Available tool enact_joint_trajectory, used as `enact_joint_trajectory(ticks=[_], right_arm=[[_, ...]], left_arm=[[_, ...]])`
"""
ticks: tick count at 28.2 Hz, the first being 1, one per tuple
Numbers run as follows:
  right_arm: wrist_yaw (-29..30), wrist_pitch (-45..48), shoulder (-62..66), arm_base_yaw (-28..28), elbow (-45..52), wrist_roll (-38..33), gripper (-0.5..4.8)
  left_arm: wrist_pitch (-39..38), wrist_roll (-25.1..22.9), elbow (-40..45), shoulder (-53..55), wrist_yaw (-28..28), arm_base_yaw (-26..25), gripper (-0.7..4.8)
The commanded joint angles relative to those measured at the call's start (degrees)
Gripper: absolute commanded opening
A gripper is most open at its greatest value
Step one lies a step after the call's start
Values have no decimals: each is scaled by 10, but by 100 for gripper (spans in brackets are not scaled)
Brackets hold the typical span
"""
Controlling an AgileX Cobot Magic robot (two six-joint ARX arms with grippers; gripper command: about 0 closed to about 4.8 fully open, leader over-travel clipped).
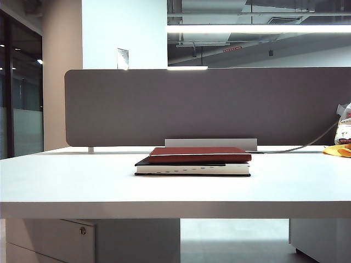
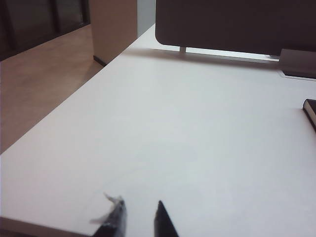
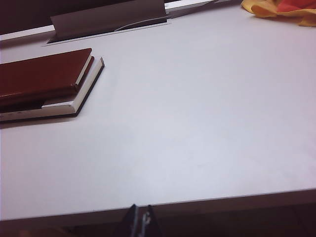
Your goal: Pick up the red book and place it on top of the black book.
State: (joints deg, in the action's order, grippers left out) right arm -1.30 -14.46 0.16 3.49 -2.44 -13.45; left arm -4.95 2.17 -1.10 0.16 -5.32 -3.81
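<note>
Exterior view shows the red book [image 1: 199, 155] lying flat on top of the black book [image 1: 193, 167], the pair resting on the white table [image 1: 82, 186] about midway along its width and toward the far edge, in front of the grey divider panel [image 1: 208, 104]. The red cover sits a little askew on the black one, so a strip of the black cover shows at the left and the thick white page edge faces the near side. No arm or tool appears in this view.

At the table's far right corner lies a yellow-orange cloth [image 1: 337, 150], with a cable [image 1: 307, 143] running along the far edge toward it.

In the left wrist view the left tool [image 2: 139, 219] hovers over bare table near the near-left edge, its two dark fingertips apart with a clear gap between them and nothing held; only a corner of the black book [image 2: 310, 109] shows, well apart from it.

In the right wrist view the right tool [image 3: 140, 220] sits at the near edge of the table, its fingers pressed together and empty. The stacked books [image 3: 47, 81] lie well away from it, and the cloth [image 3: 279, 7] is at the far corner.
</note>
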Motion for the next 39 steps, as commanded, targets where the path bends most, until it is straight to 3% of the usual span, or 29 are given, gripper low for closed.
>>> enact_joint_trajectory(ticks=[1, 21, 36, 39], right_arm=[[2, 10, 0, 0, -2, 0, 23], [-11, 19, 0, 21, -1, 2, 23], [4, 27, 0, -3, 3, 5, 23], [15, 27, 0, -3, 3, 35, 23]], left_arm=[[7, 0, -1, 0, 2, -1, 80], [7, 0, -1, 0, 2, 0, 80], [7, 0, -1, 0, 2, 0, 80], [7, 0, -1, 0, 2, 0, 80]])
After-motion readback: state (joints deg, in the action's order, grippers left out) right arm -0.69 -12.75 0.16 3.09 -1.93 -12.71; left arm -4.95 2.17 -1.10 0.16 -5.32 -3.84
